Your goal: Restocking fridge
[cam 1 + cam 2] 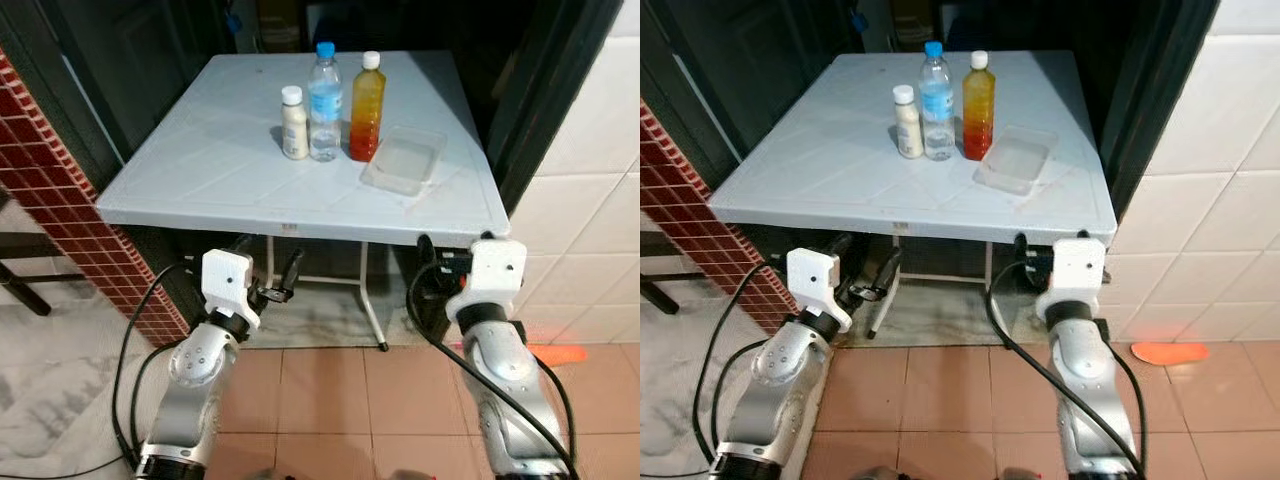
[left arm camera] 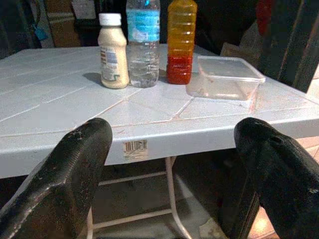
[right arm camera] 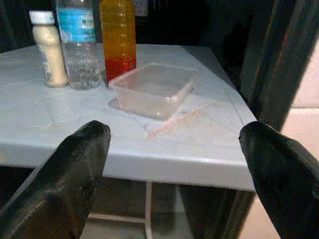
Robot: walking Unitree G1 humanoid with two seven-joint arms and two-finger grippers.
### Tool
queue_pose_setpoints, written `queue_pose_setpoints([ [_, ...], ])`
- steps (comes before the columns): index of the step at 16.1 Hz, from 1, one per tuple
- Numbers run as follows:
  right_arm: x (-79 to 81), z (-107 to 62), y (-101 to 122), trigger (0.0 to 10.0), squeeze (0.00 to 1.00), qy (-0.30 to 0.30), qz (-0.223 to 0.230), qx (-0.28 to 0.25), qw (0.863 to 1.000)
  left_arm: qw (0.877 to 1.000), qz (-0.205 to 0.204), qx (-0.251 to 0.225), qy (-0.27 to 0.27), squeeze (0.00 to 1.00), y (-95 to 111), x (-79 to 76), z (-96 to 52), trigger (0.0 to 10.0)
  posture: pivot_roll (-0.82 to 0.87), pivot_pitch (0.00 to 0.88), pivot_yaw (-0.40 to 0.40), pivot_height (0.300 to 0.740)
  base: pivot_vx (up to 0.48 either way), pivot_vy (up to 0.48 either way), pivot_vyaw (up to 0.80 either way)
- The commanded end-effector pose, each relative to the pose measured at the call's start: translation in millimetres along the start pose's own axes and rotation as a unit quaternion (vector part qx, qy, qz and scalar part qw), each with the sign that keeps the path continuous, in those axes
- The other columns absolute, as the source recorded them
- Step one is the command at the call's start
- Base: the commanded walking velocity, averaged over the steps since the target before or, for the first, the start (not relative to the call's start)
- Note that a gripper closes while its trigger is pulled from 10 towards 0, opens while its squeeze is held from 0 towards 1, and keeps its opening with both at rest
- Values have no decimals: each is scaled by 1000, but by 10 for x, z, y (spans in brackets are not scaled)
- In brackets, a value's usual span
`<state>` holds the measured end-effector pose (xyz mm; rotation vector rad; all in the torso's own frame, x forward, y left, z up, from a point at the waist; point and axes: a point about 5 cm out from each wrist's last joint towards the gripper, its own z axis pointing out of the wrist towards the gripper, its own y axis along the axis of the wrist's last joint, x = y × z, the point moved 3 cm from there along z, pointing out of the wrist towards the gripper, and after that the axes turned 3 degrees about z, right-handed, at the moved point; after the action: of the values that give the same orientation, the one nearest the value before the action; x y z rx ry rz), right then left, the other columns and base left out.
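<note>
Three bottles stand in a row on a white plastic table: a small cream bottle with a white cap, a clear water bottle with a blue cap, and an orange juice bottle. A clear plastic container lies to their right. My left gripper is open in front of the table's front edge, its fingers spread wide and empty. At the same height in front of the front right corner, my right gripper is open too, its fingers pointing toward the container.
A red brick wall runs along the left of the table. On the right are a dark door frame and a white tiled wall. An orange object lies on the tiled floor. The table's metal legs stand ahead.
</note>
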<state>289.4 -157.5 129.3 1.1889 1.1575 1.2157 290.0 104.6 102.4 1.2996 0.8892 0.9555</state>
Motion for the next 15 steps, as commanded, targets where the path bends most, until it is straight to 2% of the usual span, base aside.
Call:
queue_pose_setpoints([
  [1,-9,36,59,10000,0,-3,-5,-14,1000,1000,5,-10,-6,0,53,1,28,10000,-29,46,100,740,480,0,0],
  [5,-20,68,114,10000,0,-1,-5,-29,1000,1000,4,-11,-11,0,63,-22,33,10000,-33,49,102,740,480,0,0],
  [9,-87,48,27,10000,0,-19,-25,-4,1000,1000,4,-12,-6,0,63,-18,34,10000,-35,49,98,740,471,0,0],
  [11,-125,0,-3,10000,0,-28,-84,1,996,1000,14,-22,10,0,101,34,11,10000,-34,49,95,740,0,0,0],
  [12,-99,-42,3,10000,0,-9,-49,-11,999,998,58,-26,27,0,124,89,-20,10000,-33,50,98,740,0,0,0],
  [13,-142,-107,28,10000,0,-16,-48,-17,999,996,73,-22,54,0,118,177,-80,10000,-33,54,100,740,0,0,0],
  [15,-160,-166,21,10000,0,-11,-42,-7,999,995,74,-21,63,0,125,214,-114,10000,-38,60,103,740,0,0,0],
])
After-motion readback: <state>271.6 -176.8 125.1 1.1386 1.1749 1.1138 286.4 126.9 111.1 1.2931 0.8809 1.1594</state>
